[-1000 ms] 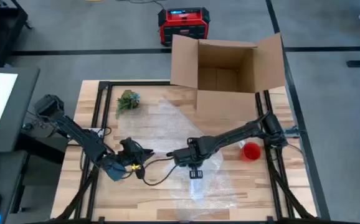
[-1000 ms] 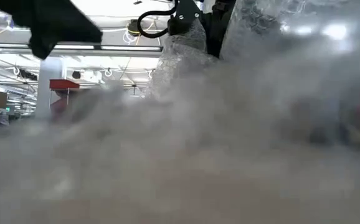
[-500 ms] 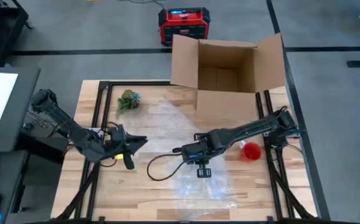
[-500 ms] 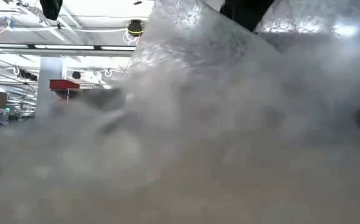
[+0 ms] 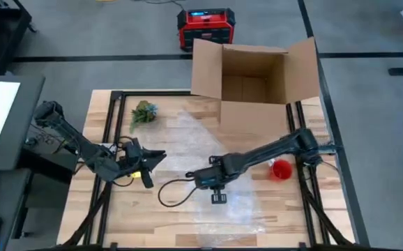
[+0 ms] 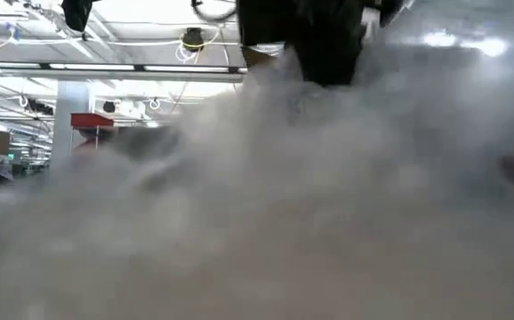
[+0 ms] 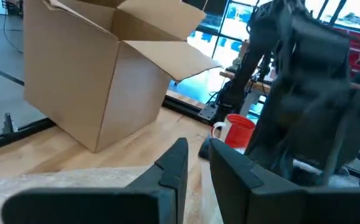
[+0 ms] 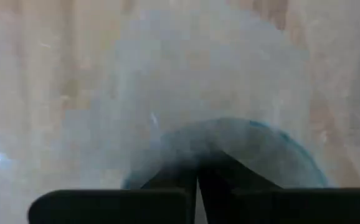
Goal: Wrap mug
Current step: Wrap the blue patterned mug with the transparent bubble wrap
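Note:
A red mug (image 5: 280, 169) stands upright on the wooden table, to the right of a clear bubble wrap sheet (image 5: 222, 139) that lies spread over the table's middle. The mug also shows in the left wrist view (image 7: 236, 132), beside the right arm. My right gripper (image 5: 200, 178) reaches in from the right and is shut on the wrap at its left side. My left gripper (image 5: 154, 157) hovers to the left of the wrap, open by a narrow gap (image 7: 196, 152), with nothing between its fingers. My right gripper pinches the bubble wrap (image 8: 198, 146) between its two shut fingers, near the sheet's left edge. The fingers point steeply down at the table. The wrap spreads out ahead of the fingertips; whether it is one layer or several, I cannot tell.
An open cardboard box (image 5: 254, 77) stands at the table's far edge. A small green plant (image 5: 143, 111) lies at the far left. A black cable (image 5: 177, 192) loops on the table between the grippers. A red device (image 5: 206, 26) sits on the floor beyond.
My left gripper has drawn back from the wrap toward the table's left and far edges and now points right. My right gripper has stayed shut on the wrap, shifted a little right, then back left and nearer. The raised wrap has come lower.

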Robot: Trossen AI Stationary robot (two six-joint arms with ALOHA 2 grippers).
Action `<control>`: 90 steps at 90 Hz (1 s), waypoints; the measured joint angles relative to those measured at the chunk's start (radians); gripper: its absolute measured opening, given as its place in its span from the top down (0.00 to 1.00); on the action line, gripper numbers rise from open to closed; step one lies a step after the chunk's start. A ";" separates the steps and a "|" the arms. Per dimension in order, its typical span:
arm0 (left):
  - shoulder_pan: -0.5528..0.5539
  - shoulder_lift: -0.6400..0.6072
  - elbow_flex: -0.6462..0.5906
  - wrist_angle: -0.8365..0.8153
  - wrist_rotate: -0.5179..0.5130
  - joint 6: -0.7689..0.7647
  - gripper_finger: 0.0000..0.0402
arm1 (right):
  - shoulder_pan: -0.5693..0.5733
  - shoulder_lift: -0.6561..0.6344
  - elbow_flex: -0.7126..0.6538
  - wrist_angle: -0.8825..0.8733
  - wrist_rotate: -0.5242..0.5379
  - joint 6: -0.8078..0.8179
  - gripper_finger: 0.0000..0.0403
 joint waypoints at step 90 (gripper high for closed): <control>-0.010 0.000 0.000 -0.011 0.000 0.004 0.88 | 0.063 -0.237 -0.033 0.129 0.054 0.091 1.00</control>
